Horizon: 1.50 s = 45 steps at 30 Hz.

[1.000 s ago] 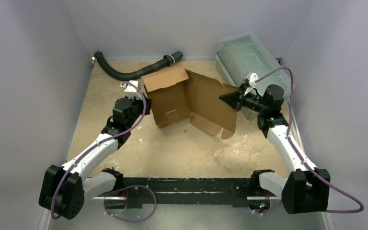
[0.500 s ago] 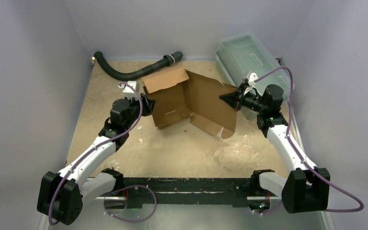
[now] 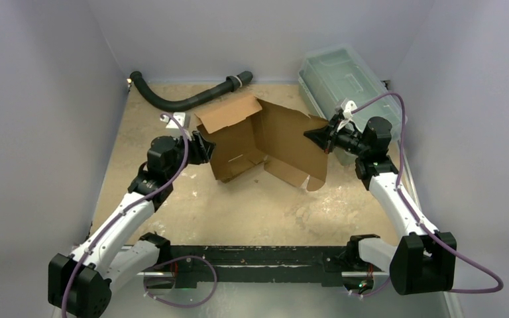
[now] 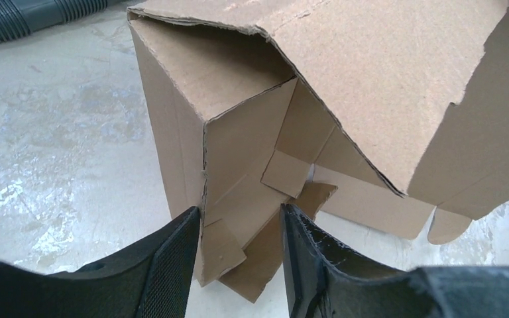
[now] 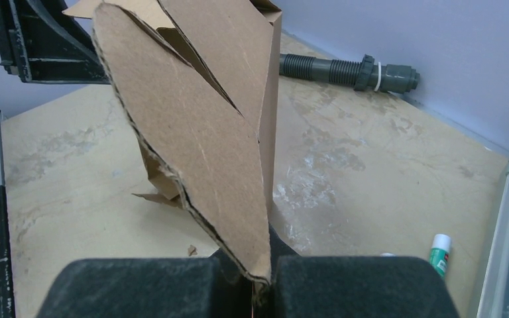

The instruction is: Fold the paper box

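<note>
Overhead: paper box [image 3: 238, 142] half-folded | left wrist: left gripper [image 4: 240, 213] parted, straddling its corner | right wrist: right gripper [image 5: 258, 278] pinching its flap

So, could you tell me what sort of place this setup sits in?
Probably a robotics test cell: plain walls enclose a stained tabletop, a left arm and right arm stand at its near edge, with props: paper box, plastic bin, hose.
</note>
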Tool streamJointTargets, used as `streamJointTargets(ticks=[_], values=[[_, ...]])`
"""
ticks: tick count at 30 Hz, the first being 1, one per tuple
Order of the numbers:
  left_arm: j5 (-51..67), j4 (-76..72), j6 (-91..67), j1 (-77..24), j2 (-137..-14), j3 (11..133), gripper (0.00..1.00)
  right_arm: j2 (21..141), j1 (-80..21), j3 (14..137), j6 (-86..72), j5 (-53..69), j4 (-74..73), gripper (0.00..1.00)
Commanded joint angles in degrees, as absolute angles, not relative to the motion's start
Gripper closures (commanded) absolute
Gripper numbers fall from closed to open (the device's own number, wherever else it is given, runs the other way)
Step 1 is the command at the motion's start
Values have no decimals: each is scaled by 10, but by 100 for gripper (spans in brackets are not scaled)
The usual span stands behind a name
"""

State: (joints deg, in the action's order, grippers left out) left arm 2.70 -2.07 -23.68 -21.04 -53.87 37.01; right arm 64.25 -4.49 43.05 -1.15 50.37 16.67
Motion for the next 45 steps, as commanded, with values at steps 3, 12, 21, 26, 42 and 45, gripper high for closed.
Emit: streamJointTargets(ticks=[3,12,21,26,42,45], values=[[43,59,-254,-209,-495,411,52,643,-48,444,-4,498,168,100],[57,141,-248,-209,-447,437,52,643,-48,444,11,499,168,100],[90,240,-180,-209,-418,551,48,645,-48,443,13,502,168,100],[85,272,-65,-209,-476,683,38,645,-48,443,13,505,169,100],[140,270,226,-210,-692,799,34,651,-47,442,12,510,170,100],[149,271,254,-210,-704,794,34,651,-47,442,13,509,170,100]])
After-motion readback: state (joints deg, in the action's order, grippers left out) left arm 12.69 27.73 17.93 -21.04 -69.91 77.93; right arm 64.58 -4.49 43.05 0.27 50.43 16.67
